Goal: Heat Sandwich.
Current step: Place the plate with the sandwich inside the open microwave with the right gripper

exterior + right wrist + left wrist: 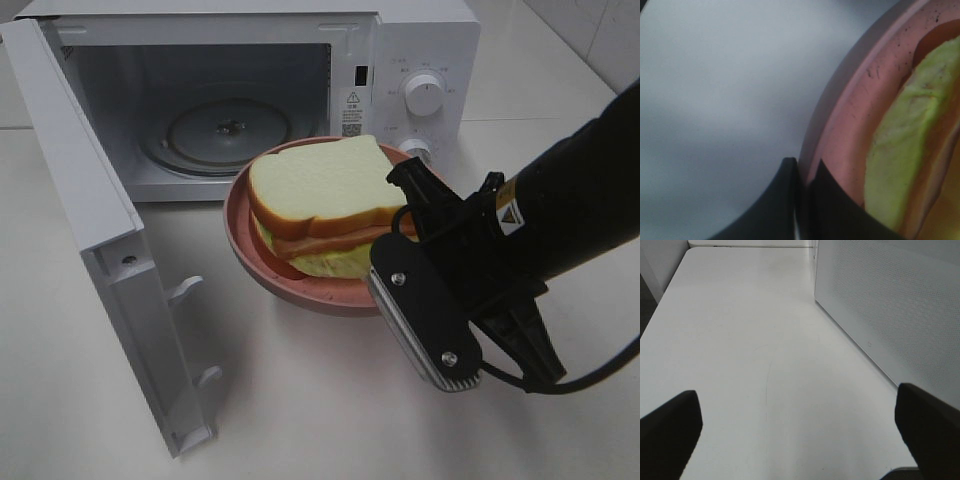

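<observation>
White desk (300,420) fills the lower half of the high view, and a white microwave (420,40) stands across the top of the frame. Its door (90,210) is swung open toward the lower left, so we see the round glass turntable (225,130) inside. Just in front of the opening, near the middle of the frame, is a round pink plate (300,295). The sandwich (320,185) lies on it, with white bread on top and strips of meat and pale yellow-green filling showing at its edge.

From the right of the frame a black arm reaches in. The right end effector (804,172) is closed narrow on the rim of the plate, one finger outside the rim and one inside. We cannot tell whether the plate rests on the desk or hangs just above it.

The left end effector (799,427) does not appear in the high view. Its wrist camera shows it spread wide and holding nothing, over bare desk beside a white panel (890,305) with a fine dotted pattern.
</observation>
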